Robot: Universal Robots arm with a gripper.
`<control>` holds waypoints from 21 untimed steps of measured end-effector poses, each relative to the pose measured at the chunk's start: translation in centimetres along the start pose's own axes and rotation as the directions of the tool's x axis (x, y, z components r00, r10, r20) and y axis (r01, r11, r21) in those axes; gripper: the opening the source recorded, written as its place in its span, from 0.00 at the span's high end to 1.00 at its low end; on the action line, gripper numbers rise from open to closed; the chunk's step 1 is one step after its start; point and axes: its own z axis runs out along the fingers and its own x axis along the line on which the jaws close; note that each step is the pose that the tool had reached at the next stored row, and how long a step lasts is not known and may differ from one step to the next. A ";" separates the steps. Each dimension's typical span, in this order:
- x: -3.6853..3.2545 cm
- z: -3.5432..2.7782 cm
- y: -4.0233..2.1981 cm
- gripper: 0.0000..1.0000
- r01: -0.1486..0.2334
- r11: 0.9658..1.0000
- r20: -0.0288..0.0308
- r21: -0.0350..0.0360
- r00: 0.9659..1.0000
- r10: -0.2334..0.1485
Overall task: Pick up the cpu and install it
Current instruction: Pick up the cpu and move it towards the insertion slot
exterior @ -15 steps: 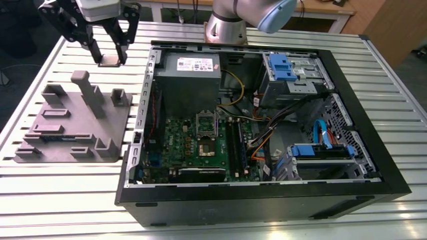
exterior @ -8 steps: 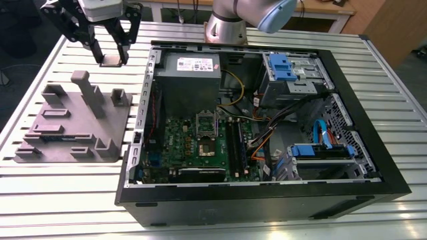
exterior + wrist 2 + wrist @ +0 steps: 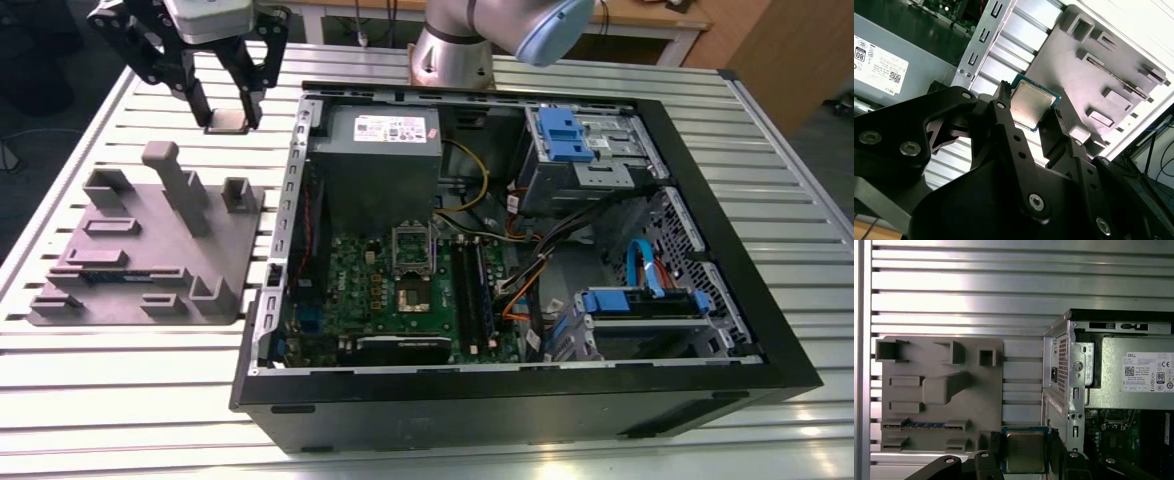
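My gripper point(image 3: 230, 122) hangs above the slatted table at the exterior view's upper left, beyond the grey fixture and left of the open computer case. It is shut on the cpu point(image 3: 1033, 106), a thin square chip with a silver-grey metal top and green rim, pinched between the two black fingers point(image 3: 1006, 120). The first wrist view shows the cpu point(image 3: 1025, 451) flat between the fingers, over the gap between the fixture and the case wall. The green motherboard point(image 3: 400, 290) lies inside the case, with its cpu socket point(image 3: 411, 262) near the board's middle.
A grey plastic fixture point(image 3: 147, 245) with upright posts and slots lies left of the case point(image 3: 521, 250). A grey power supply box point(image 3: 378, 165) with a white label sits in the case's far corner. Blue drive brackets point(image 3: 577, 135) and cables fill the right side.
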 end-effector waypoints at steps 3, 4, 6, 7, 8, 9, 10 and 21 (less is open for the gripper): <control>-0.15 0.00 0.00 0.53 0.000 1.000 0.000 0.000 1.000 0.000; -0.21 0.01 0.00 0.53 0.000 1.000 0.000 0.000 1.000 0.000; -0.30 0.01 0.00 0.53 0.000 1.000 0.000 0.000 1.000 0.000; -0.36 0.01 0.00 0.53 0.000 1.000 0.000 0.000 1.000 0.000; -0.42 0.01 0.00 0.53 0.000 1.000 0.000 0.000 1.000 0.000; -0.47 0.01 0.00 0.53 0.000 1.000 0.000 0.000 1.000 0.000; -0.51 0.01 0.00 0.53 0.000 1.000 0.000 0.000 1.000 0.000; -0.85 0.01 0.00 0.53 0.000 1.000 0.000 0.000 1.000 0.000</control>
